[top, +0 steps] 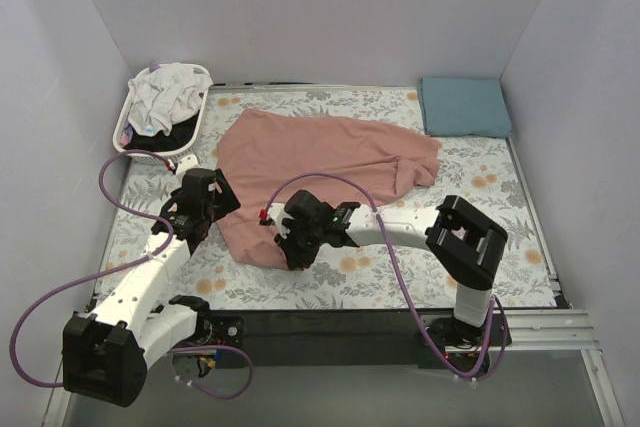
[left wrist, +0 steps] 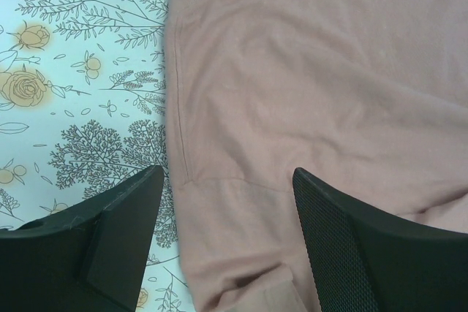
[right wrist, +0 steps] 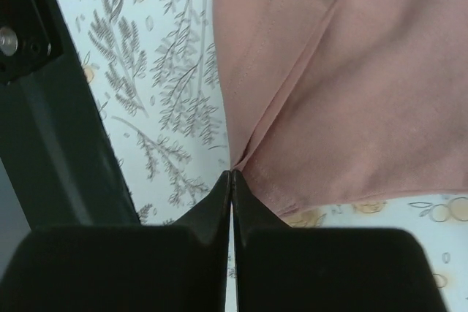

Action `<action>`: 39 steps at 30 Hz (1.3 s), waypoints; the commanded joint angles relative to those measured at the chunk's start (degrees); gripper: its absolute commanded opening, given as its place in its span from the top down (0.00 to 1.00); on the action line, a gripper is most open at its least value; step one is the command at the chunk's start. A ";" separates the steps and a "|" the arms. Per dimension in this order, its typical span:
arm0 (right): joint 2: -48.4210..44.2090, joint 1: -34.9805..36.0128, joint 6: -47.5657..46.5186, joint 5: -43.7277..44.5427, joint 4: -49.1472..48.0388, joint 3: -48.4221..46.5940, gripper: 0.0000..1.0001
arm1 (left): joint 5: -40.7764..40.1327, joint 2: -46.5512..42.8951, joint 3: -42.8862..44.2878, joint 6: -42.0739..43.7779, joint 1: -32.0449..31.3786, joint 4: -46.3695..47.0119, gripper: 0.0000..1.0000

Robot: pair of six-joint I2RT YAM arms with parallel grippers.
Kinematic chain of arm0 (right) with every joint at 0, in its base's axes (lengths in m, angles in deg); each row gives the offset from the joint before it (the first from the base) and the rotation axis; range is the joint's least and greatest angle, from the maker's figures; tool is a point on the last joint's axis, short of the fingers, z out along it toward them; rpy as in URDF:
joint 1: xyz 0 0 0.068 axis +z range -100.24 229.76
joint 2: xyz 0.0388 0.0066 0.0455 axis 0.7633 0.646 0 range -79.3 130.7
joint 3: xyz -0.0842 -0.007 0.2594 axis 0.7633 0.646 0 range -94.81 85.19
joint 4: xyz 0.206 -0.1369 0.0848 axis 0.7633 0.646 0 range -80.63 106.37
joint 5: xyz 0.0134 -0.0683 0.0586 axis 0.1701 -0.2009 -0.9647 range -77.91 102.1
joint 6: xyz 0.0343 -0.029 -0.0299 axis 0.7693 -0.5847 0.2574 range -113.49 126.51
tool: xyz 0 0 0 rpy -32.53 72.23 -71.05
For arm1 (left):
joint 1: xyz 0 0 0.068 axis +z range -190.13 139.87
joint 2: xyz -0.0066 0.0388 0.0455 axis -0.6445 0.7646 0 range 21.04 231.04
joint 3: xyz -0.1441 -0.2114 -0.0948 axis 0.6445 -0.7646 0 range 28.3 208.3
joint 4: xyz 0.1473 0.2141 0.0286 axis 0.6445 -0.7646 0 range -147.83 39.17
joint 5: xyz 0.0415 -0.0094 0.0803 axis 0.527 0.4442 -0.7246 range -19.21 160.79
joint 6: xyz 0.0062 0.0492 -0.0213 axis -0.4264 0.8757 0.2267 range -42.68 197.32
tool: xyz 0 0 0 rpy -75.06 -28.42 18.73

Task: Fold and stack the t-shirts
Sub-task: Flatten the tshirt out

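The large dusty-pink t-shirt [top: 320, 162] lies spread and rumpled on the floral cloth at mid-table. My left gripper [top: 215, 209] is open at the shirt's left edge. In the left wrist view its jaws [left wrist: 228, 173] straddle the pink hem [left wrist: 314, 71], one finger over the floral cloth and one over the shirt. My right gripper [top: 296, 255] is shut at the shirt's near corner. In the right wrist view the tips [right wrist: 232, 174] pinch the corner of the pink cloth [right wrist: 351, 93], and a crease runs up from them. A folded teal-blue t-shirt [top: 463, 107] lies at the back right.
A white slatted basket [top: 200, 125] at the back left holds white [top: 165, 92] and dark clothes. The grey-and-orange floral cloth [top: 500, 207] covers the table. Walls close in on the left, back and right. Purple cables loop by both arms.
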 commanded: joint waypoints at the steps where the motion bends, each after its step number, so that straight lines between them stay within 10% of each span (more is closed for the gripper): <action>1: -1.81 3.69 -3.86 2.42 6.36 1.66 0.98 | -1.16 0.04 0.84 0.76 0.11 0.87 0.30; 12: -2.78 4.51 -4.74 2.26 6.31 -5.53 0.43 | -1.51 0.31 0.84 0.32 0.20 0.87 0.30; 39: 15.51 -3.24 -3.86 -16.56 -8.84 -17.32 0.65 | -1.42 0.04 0.93 -0.03 1.43 1.13 0.30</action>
